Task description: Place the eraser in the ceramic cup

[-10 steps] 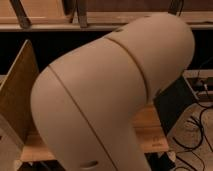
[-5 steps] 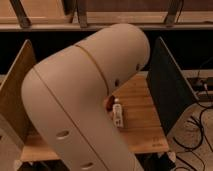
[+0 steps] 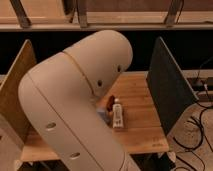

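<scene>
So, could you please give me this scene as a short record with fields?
arm: beige, fills left and centre of view
gripper: not in view
table: wooden, between a light panel and a dark panel
visible beside arm: white tube, small orange-red object, blue-grey block
eraser: not visible
ceramic cup: not visible

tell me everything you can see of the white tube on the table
The white tube lies flat on the wooden table, its length running away from the camera. It looks like smooth plastic and narrows at the far end. The arm covers the table just left of it. An orange-red thing peeks out near its far end; whether they touch cannot be told. The gripper is not in view.
</scene>
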Controlling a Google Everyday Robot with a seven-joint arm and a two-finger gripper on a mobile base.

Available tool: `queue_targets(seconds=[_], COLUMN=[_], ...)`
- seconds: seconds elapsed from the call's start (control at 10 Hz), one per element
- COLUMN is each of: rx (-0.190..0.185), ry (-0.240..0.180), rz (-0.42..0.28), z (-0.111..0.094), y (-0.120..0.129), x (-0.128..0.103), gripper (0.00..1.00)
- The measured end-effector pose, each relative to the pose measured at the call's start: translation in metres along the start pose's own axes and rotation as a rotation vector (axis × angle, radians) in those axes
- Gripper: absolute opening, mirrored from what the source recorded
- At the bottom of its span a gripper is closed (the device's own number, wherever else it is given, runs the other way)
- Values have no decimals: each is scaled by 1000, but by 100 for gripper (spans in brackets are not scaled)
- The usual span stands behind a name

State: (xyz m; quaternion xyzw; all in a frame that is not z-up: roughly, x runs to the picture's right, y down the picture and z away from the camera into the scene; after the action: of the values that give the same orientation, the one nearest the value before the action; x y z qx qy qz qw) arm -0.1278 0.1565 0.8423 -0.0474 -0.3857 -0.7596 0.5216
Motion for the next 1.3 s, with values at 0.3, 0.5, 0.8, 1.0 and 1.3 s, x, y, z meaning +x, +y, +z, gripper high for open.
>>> queue_targets(seconds=[0.3,0.5,0.8,1.0,1.3], rx=[1,-4,-11,-15,-24], ry=[-31,-49,-83,-96,-99], rz=[-21,-33,-57,-71,-85], z=[14,21,33,38,39], y=[-8,-9,-15,-17,-18], x=[6,6,6,7,10], gripper=[80,79,55,35,16])
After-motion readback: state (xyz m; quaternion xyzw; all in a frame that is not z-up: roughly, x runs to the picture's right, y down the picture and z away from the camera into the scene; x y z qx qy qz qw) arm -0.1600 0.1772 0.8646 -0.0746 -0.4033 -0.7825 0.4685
